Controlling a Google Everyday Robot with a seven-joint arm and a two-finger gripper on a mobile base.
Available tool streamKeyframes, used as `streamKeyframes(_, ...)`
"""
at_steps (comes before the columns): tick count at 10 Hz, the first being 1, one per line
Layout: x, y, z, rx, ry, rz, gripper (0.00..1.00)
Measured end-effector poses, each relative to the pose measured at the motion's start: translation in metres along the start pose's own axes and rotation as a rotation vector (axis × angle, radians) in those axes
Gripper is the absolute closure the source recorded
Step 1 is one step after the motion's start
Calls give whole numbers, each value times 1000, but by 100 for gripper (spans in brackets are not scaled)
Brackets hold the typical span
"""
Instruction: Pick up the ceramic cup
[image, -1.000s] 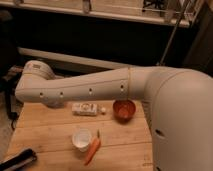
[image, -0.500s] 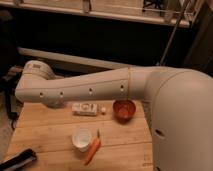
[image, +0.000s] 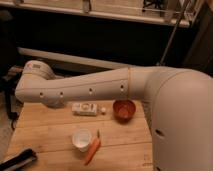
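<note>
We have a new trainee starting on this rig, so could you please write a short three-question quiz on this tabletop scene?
1. True or false: the carrot lies inside the ceramic cup.
2. Of the carrot, the orange-red bowl and the white packet, which lies nearest the cup?
3. Fill in: in the camera view, the gripper sits at the lower ____ corner.
Key: 1 false; 2 carrot; 3 left.
</note>
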Motion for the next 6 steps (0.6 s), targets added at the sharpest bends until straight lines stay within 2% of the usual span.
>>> streamKeyframes(4, -1, -3, 1, 6, -3, -3, 95)
streamKeyframes(6, -4, -9, 8, 28, -3, -4, 95)
